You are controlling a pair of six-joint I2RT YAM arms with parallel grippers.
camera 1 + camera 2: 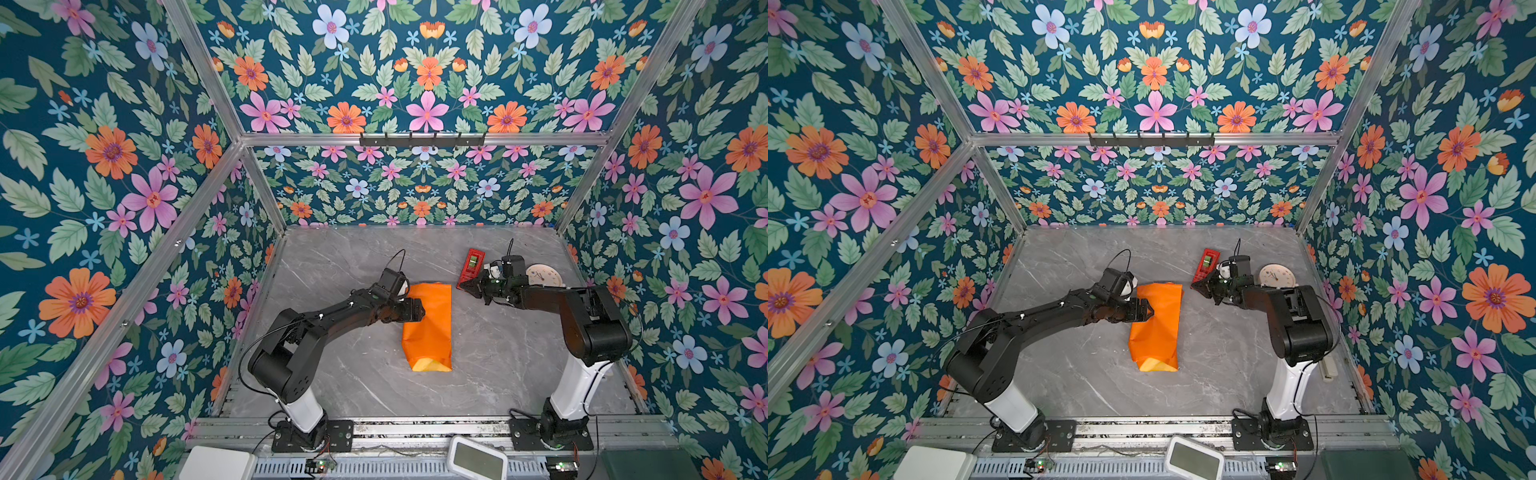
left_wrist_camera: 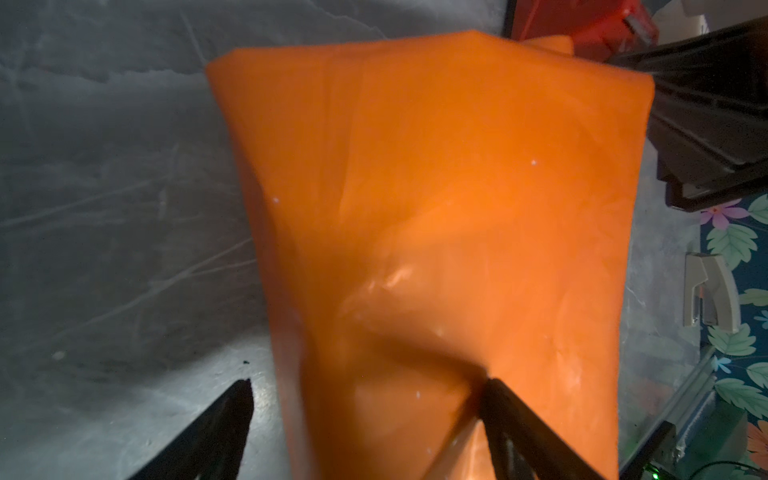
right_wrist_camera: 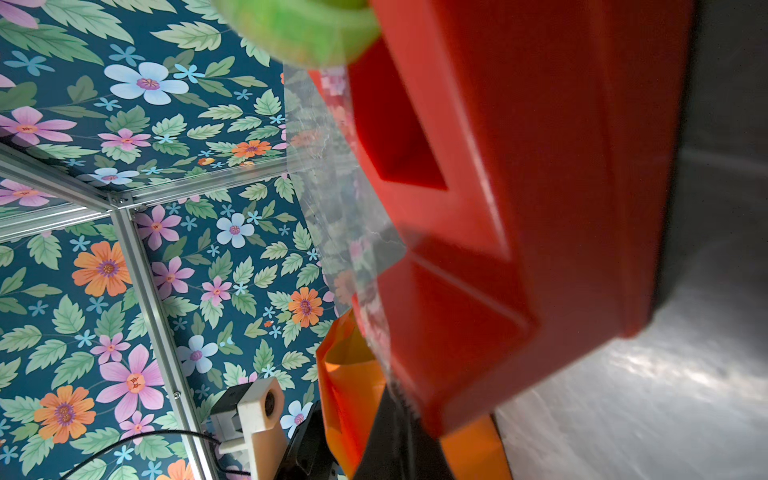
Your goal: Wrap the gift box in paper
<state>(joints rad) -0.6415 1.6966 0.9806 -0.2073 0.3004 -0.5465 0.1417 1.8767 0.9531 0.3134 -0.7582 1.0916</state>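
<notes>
The paper [image 1: 428,324], orange face out, lay folded into a long parcel mid-surface [image 1: 353,270]. The left end effector [image 1: 419,310] stood spread at its left edge, one finger [image 2: 519,415] on it. The right end effector [image 1: 469,286], pressed together, met the red tape dispenser [image 1: 473,266].

Gift box unseen inside paper [image 1: 430,332]

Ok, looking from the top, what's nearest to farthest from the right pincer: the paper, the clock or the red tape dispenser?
1. Tape dispenser: right at the tip of the right pincer, toward the back.
2. Paper: just to its left, mid-table.
3. Clock: farthest, off to the right by the wall.
</notes>
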